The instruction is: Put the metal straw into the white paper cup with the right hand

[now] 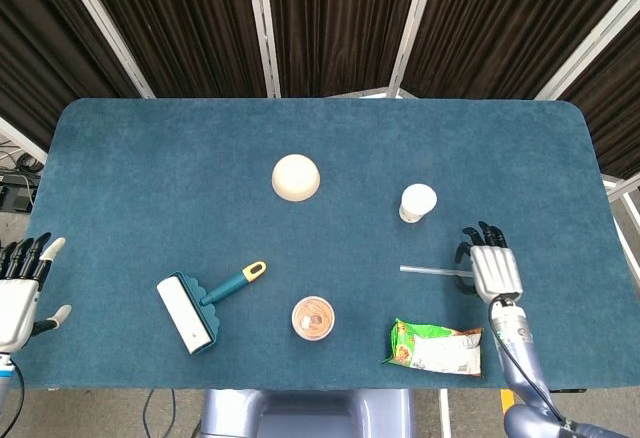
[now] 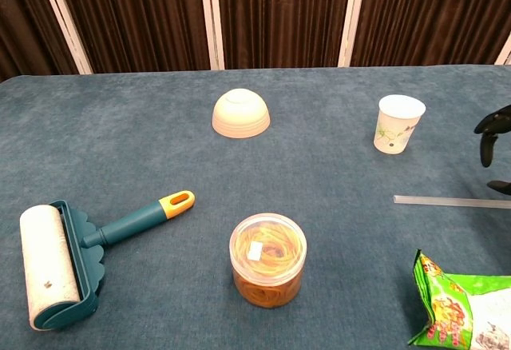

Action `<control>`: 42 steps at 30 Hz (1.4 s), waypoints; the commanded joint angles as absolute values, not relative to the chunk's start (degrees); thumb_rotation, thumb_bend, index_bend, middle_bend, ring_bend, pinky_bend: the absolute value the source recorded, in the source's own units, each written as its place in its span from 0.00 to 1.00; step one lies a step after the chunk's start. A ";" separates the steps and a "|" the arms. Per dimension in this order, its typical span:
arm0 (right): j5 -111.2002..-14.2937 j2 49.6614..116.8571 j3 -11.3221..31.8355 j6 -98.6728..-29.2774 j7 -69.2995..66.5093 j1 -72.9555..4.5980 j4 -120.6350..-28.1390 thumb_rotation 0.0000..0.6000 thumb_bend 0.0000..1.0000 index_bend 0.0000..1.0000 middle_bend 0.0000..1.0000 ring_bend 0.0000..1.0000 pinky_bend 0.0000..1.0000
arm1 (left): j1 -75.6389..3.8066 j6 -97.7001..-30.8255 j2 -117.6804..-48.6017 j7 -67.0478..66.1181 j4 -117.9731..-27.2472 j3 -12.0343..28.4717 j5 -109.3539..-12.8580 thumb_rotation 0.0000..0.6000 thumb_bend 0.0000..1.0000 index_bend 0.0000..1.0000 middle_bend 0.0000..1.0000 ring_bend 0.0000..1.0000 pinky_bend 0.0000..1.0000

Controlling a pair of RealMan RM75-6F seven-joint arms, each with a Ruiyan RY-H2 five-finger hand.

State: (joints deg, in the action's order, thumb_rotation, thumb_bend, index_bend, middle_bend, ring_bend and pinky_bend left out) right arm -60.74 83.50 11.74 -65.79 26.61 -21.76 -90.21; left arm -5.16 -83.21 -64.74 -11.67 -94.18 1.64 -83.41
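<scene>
My right hand point(image 1: 495, 270) hangs over the right end of the metal straw point(image 1: 432, 272), my fingers point(image 2: 493, 120) spread and curled downward, holding nothing. The straw lies flat on the worktop point(image 1: 150, 188), running out from under my palm toward 9 o'clock; whether my fingers touch it I cannot tell. The white paper cup point(image 1: 417, 202) stands upright at 11 o'clock from that hand. My left hand point(image 1: 20, 288) waits off the worktop's left edge, fingers apart and empty.
</scene>
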 commanded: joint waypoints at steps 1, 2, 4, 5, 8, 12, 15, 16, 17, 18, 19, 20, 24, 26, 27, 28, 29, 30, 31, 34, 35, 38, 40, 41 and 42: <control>-60.27 85.17 11.69 -65.83 26.72 -22.50 -88.69 1.00 0.27 0.51 0.17 0.00 0.05 | -5.15 -83.22 -64.75 -11.72 -94.19 1.66 -83.35 1.00 0.20 0.05 0.00 0.00 0.00; -60.25 85.75 11.59 -65.91 26.65 -22.63 -88.18 1.00 0.27 0.51 0.17 0.00 0.05 | -5.15 -83.24 -64.76 -11.70 -94.18 1.67 -83.32 1.00 0.20 0.05 0.00 0.00 0.00; -60.34 86.87 11.37 -66.00 26.46 -22.87 -87.09 1.00 0.27 0.51 0.17 0.00 0.05 | -5.16 -83.19 -64.76 -11.65 -94.18 1.68 -83.27 1.00 0.20 0.05 0.00 0.00 0.00; -60.44 87.53 11.28 -66.12 26.25 -22.98 -86.37 1.00 0.27 0.51 0.17 0.00 0.04 | -5.16 -83.16 -64.74 -11.60 -94.19 1.67 -83.25 1.00 0.20 0.05 0.00 0.00 0.00; -60.76 89.44 11.26 -66.38 25.26 -23.34 -84.37 1.00 0.27 0.51 0.17 0.00 0.04 | -5.14 -83.16 -64.70 -11.39 -94.19 1.63 -83.29 1.00 0.20 0.05 0.00 0.00 0.00; -60.71 91.44 10.98 -66.27 24.77 -23.73 -81.70 1.00 0.27 0.51 0.17 0.00 0.04 | -5.15 -83.12 -64.65 -11.20 -94.18 1.61 -83.32 1.00 0.20 0.05 0.00 0.00 0.00; -60.59 92.82 11.12 -66.26 24.04 -24.00 -79.64 1.00 0.27 0.51 0.17 0.00 0.04 | -5.16 -83.10 -64.61 -11.05 -94.20 1.61 -83.30 1.00 0.20 0.05 0.00 0.00 0.00; -60.64 93.05 11.17 -66.30 23.85 -24.05 -79.27 1.00 0.27 0.51 0.17 0.00 0.04 | -5.16 -83.09 -64.61 -11.03 -94.20 1.61 -83.31 1.00 0.20 0.05 0.00 0.00 0.00; -60.73 93.42 11.28 -66.36 23.55 -24.15 -78.69 1.00 0.27 0.51 0.17 0.00 0.04 | -5.17 -83.09 -64.61 -11.03 -94.19 1.60 -83.33 1.00 0.21 0.05 0.00 0.00 0.00; -60.77 93.75 11.41 -66.36 23.26 -24.27 -78.17 1.00 0.27 0.52 0.17 0.00 0.04 | -5.18 -83.09 -64.61 -11.03 -94.19 1.60 -83.34 1.00 0.21 0.05 0.00 0.00 0.00; -60.73 93.98 11.53 -66.32 23.04 -24.35 -77.85 1.00 0.27 0.52 0.17 0.00 0.04 | -5.18 -83.08 -64.61 -11.04 -94.19 1.59 -83.34 1.00 0.21 0.05 0.00 0.00 0.00; -60.60 94.20 11.65 -66.22 22.84 -24.42 -77.58 1.00 0.27 0.52 0.17 0.00 0.04 | -5.18 -83.08 -64.61 -11.04 -94.19 1.60 -83.33 1.00 0.21 0.05 0.00 0.00 0.00; -59.63 95.18 11.72 -65.51 22.80 -24.66 -76.13 1.00 0.27 0.52 0.17 0.00 0.04 | -5.19 -83.05 -64.64 -11.08 -94.22 1.62 -83.24 1.00 0.20 0.05 0.00 0.00 0.00; -59.31 95.41 11.71 -65.28 22.92 -24.73 -75.75 1.00 0.27 0.52 0.17 0.00 0.03 | -5.22 -82.99 -64.66 -11.06 -94.24 1.63 -83.20 1.00 0.20 0.06 0.00 0.00 0.00; -59.09 95.49 11.72 -65.16 23.05 -24.76 -75.59 1.00 0.27 0.52 0.17 0.00 0.03 | -5.22 -83.01 -64.65 -11.00 -94.25 1.64 -83.20 1.00 0.20 0.06 0.00 0.00 0.00; -58.88 95.56 11.75 -65.11 23.12 -24.78 -75.55 1.00 0.27 0.52 0.17 0.00 0.03 | -5.22 -83.03 -64.65 -10.96 -94.25 1.66 -83.21 1.00 0.20 0.06 0.00 0.00 0.00; -58.78 95.59 11.79 -65.10 23.14 -24.79 -75.55 1.00 0.26 0.52 0.17 0.00 0.03 | -5.22 -83.05 -64.65 -10.94 -94.25 1.66 -83.22 1.00 0.20 0.06 0.00 0.00 0.00; -58.69 95.62 11.83 -65.09 23.12 -24.79 -75.57 1.00 0.26 0.52 0.17 0.00 0.03 | -5.21 -83.05 -64.65 -10.93 -94.24 1.66 -83.22 1.00 0.20 0.06 0.00 0.00 0.00; -58.64 95.64 11.85 -65.09 23.11 -24.80 -75.57 1.00 0.26 0.52 0.17 0.00 0.03 | -5.19 -83.05 -64.64 -10.91 -94.23 1.63 -83.22 1.00 0.20 0.06 0.00 0.00 0.00; -58.40 95.69 11.87 -64.85 23.06 -24.89 -75.28 1.00 0.25 0.52 0.17 0.00 0.03 | -5.19 -83.05 -64.64 -10.84 -94.22 1.62 -83.23 1.00 0.20 0.06 0.00 0.00 0.00; -58.27 95.69 11.88 -64.69 22.98 -24.91 -75.20 1.00 0.25 0.52 0.17 0.00 0.02 | -5.19 -83.06 -64.64 -10.84 -94.22 1.63 -83.22 1.00 0.21 0.06 0.00 0.00 0.00; -57.77 95.67 11.88 -64.14 22.95 -25.00 -75.00 1.00 0.25 0.52 0.17 0.00 0.01 | -5.18 -83.08 -64.65 -10.88 -94.24 1.63 -83.20 1.00 0.20 0.06 0.00 0.00 0.00; -57.46 95.64 11.87 -63.79 23.06 -25.09 -74.91 1.00 0.25 0.52 0.17 0.00 0.01 | -5.18 -83.10 -64.64 -10.88 -94.25 1.63 -83.21 1.00 0.20 0.06 0.00 0.00 0.00; -57.24 95.61 11.87 -63.60 23.17 -25.15 -74.89 1.00 0.26 0.52 0.17 0.00 0.01 | -5.18 -83.09 -64.65 -10.88 -94.26 1.63 -83.20 1.00 0.20 0.06 0.00 0.00 0.00; -57.08 95.60 11.86 -63.50 23.27 -25.16 -74.88 1.00 0.26 0.52 0.17 0.00 0.01 | -5.17 -83.10 -64.65 -10.87 -94.26 1.64 -83.19 1.00 0.20 0.06 0.00 0.00 0.00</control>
State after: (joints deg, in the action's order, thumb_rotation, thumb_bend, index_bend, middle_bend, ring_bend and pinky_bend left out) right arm -57.15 95.62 11.87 -63.57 23.20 -25.13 -74.90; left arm -5.17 -83.10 -64.65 -10.87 -94.26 1.63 -83.19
